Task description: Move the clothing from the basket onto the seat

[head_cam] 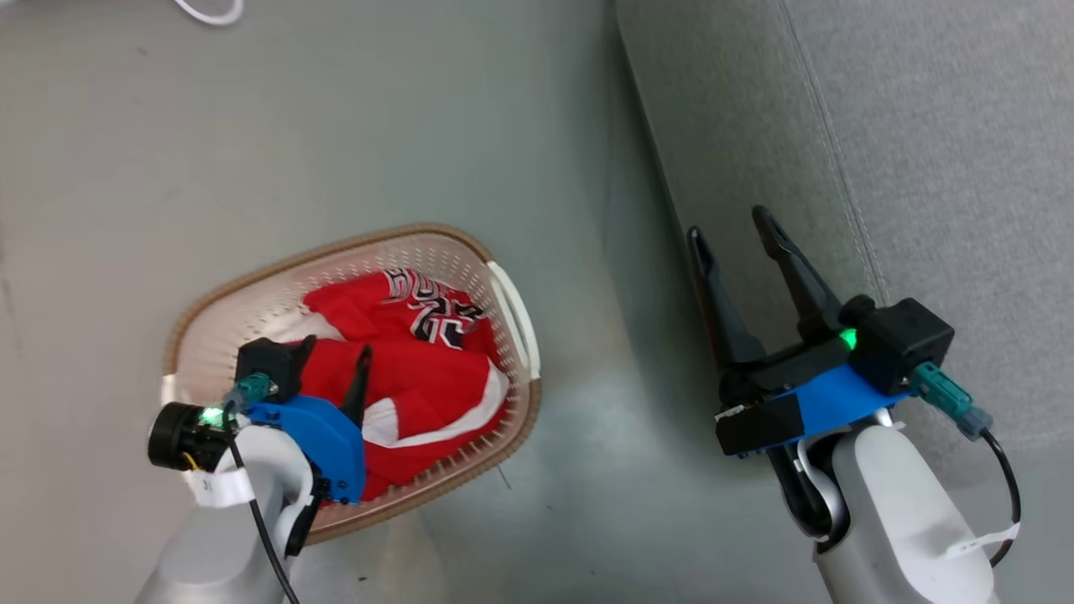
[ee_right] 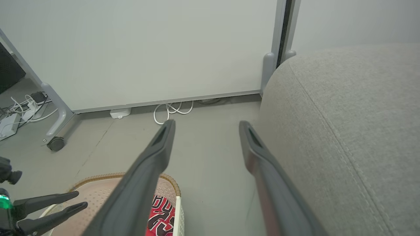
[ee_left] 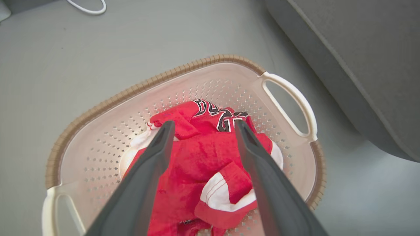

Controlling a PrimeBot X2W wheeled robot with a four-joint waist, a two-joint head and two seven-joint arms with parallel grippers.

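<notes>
The left gripper, spread and empty, hangs over the red clothing in the basket at the head view's lower left, seemingly the reach-in step, which next calls for dropping and pinching a fold.

Pale grey floor all round, smooth, with a soft sheen. Along the far side runs a plain white wall panel, with a grey post at its right end. A white cable lies coiled at the panel's foot, a small white box just beside it. Off left, a grey leg on a dark caster, and a power strip with tangled leads.
</notes>
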